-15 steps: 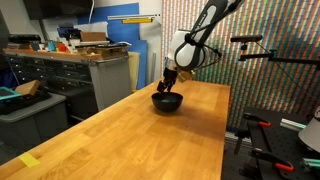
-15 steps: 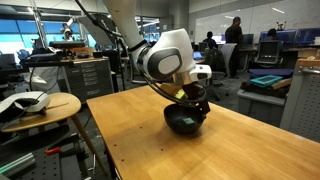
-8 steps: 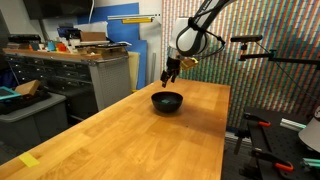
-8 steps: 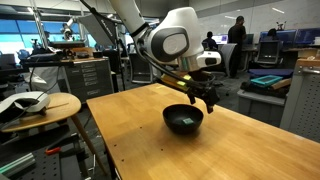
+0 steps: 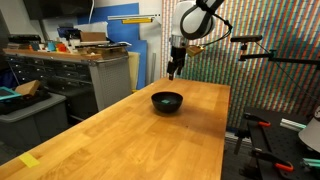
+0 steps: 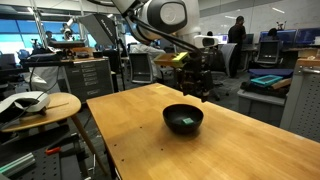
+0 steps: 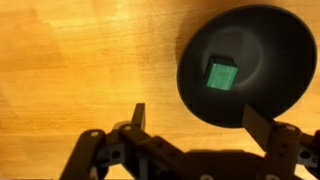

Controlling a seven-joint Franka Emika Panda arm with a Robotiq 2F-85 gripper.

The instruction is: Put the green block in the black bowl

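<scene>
Now the gripper (image 5: 175,70) hangs well above the black bowl (image 5: 167,101), clearly higher than a second ago, when it was down at the bowl's rim. Its two fingers are spread wide with nothing between them. The wrist view looks straight down past the dark fingertips (image 7: 138,115) into the bowl (image 7: 265,40), and the green block (image 7: 221,75) lies inside it, near the middle of the bowl's floor, touching nothing else. The block is also just visible as a faint green patch inside the bowl (image 6: 170,118) in an exterior view.

This suggests the task is as good as done: the block has been let go in the bowl and the arm is lifting clear.

The block is a tiny cube with flat faces and crisp edges, bright green on top. The bowl is round and shallow, several times wider than the cube, with a smooth, glossy black surface that catches a soft sheen along its wall. The bowl sits on a wooden table (image 5: 130,130), warm honey-coloured, with fine straight grain and a smooth flat top. The gripper (image 6: 203,92) is dark metal and plastic.
</scene>
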